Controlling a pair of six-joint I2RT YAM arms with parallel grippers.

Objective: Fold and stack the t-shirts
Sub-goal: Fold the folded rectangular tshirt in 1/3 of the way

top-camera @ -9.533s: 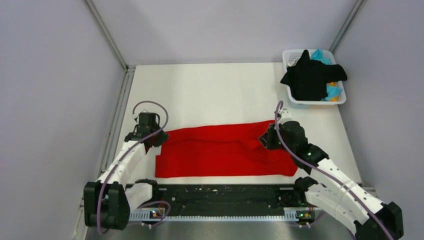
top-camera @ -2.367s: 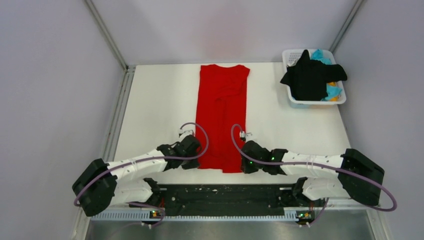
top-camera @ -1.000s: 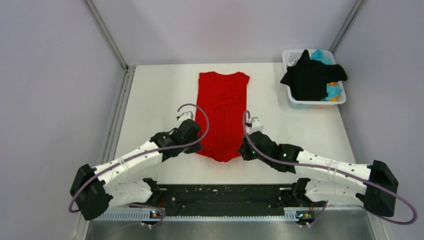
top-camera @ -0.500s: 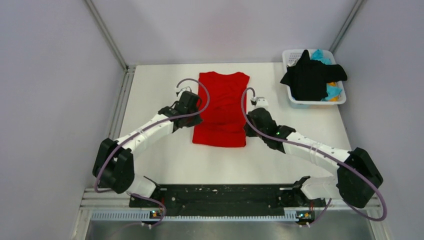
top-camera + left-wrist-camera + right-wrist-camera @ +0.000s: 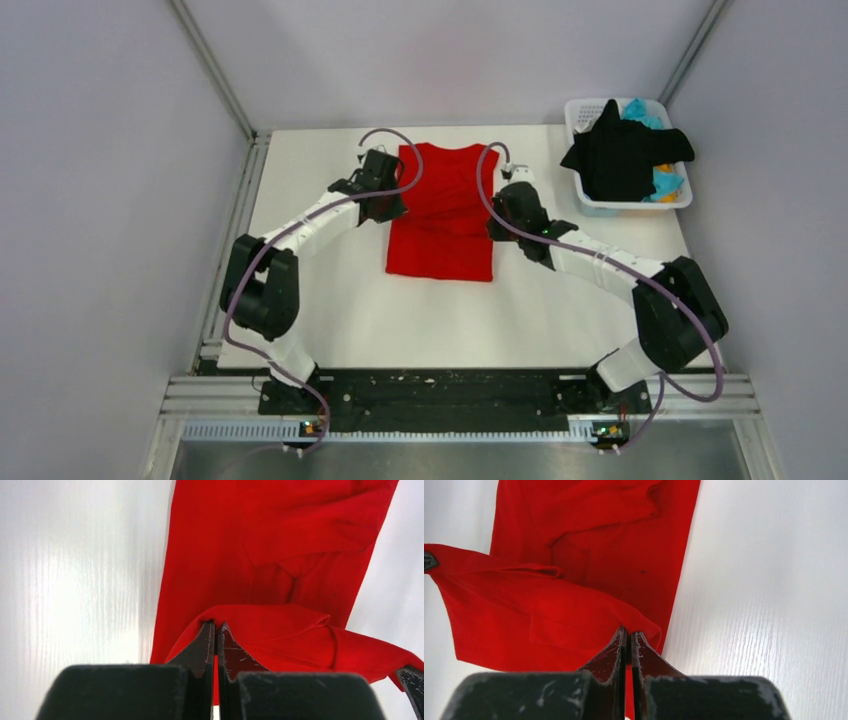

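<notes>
The red t-shirt [image 5: 441, 240] lies lengthwise at the middle back of the white table [image 5: 330, 300], its near part doubled over the far part. My left gripper [image 5: 390, 208] is shut on the shirt's left edge; in the left wrist view the left gripper [image 5: 216, 625] pinches a raised red fold [image 5: 280, 630]. My right gripper [image 5: 500, 222] is shut on the right edge, and in the right wrist view the right gripper [image 5: 629, 630] bites a red corner [image 5: 574, 620]. A black t-shirt [image 5: 625, 155] drapes over the basket, with cyan cloth [image 5: 640, 108] and orange cloth [image 5: 663, 168] beside it.
The white plastic basket [image 5: 580, 108] stands at the table's back right corner. Grey walls with metal corner rails [image 5: 215, 75] close in the left, right and back. A black rail [image 5: 440, 390] runs along the near edge between the arm bases.
Both arms have reached away from their bases toward the back, carrying the shirt's near hem up and over the far part, so the shirt now looks much shorter.
</notes>
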